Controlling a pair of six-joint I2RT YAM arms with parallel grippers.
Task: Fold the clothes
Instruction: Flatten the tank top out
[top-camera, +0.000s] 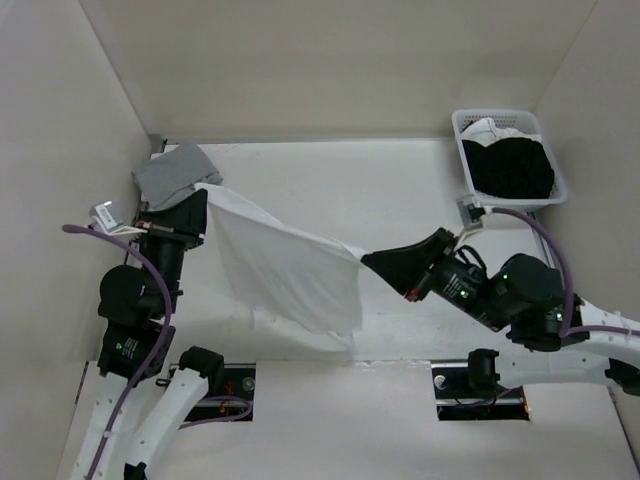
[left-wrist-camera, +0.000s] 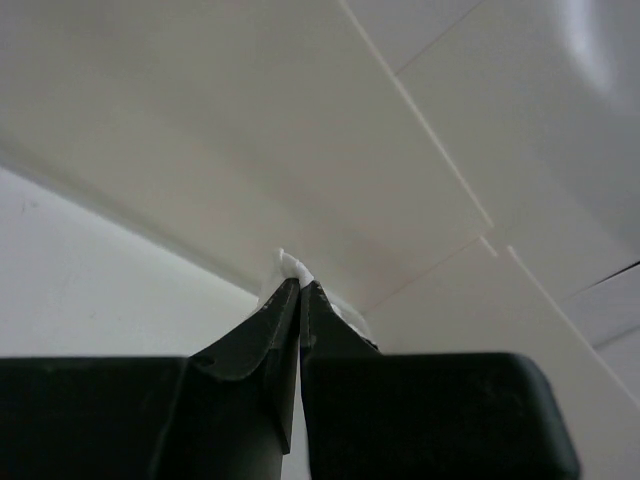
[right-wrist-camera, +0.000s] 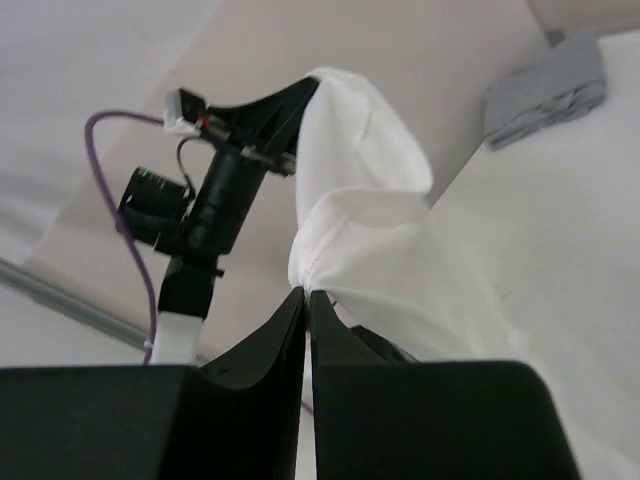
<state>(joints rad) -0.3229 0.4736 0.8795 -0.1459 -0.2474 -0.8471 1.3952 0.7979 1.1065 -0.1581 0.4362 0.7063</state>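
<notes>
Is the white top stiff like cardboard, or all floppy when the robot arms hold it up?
Probably very floppy: the white top sags between the left gripper and right gripper, both pinched shut on its edge. Likely light too, since those small pinches hold it up. It might slip if tugged hard, since each grips only a little cloth.

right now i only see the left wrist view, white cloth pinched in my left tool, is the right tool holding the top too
observer: yes, the right wrist view shows the right tool shut on a hemmed edge of the white top.
operator: is it off the table
observer: from above it hangs stretched between the left tool and the right one; its lower edge sags toward the table.
operator: anything near my left side
observer: a folded grey garment lies on the table just beyond the left tool.
</notes>
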